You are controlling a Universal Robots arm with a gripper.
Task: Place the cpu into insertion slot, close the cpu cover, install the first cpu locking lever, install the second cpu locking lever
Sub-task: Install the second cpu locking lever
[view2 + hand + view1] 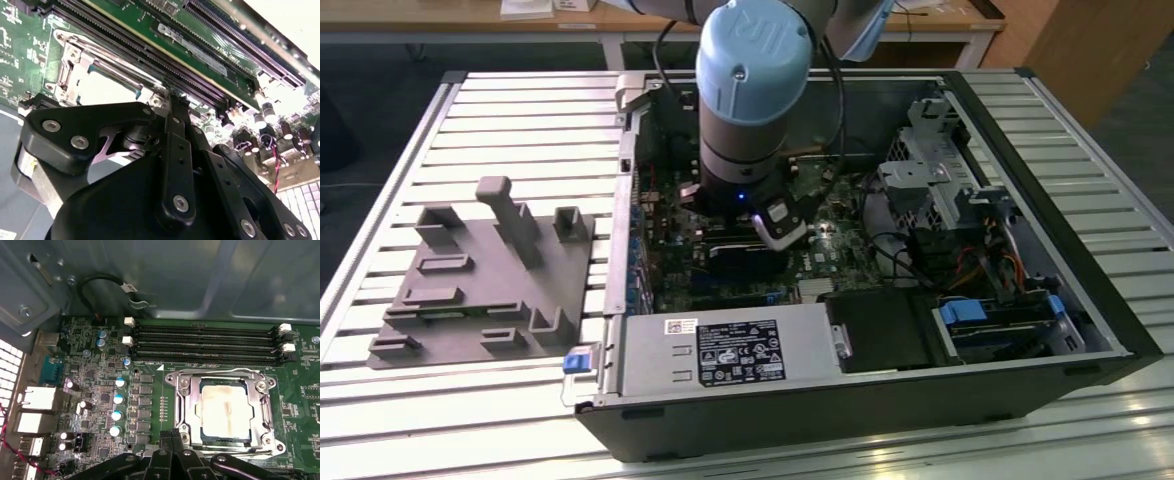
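Your arm reaches down into an open computer case (1067, 330) lying on a slatted table (520, 110), with the end effector (172, 437) hovering just beside the near edge of the insertion slot (182, 405) on the green motherboard (150, 390). Its fingers (166, 440) appear pressed together and hold nothing. The cpu (224, 410) already lies flat in the slot, and the cpu cover (262, 407) frames it, seemingly lowered over its edges. Judge the chip light, rigid and fragile underneath, its top smeared with pale paste; the thin metal cover is stiff and springy, best pushed at its rim.
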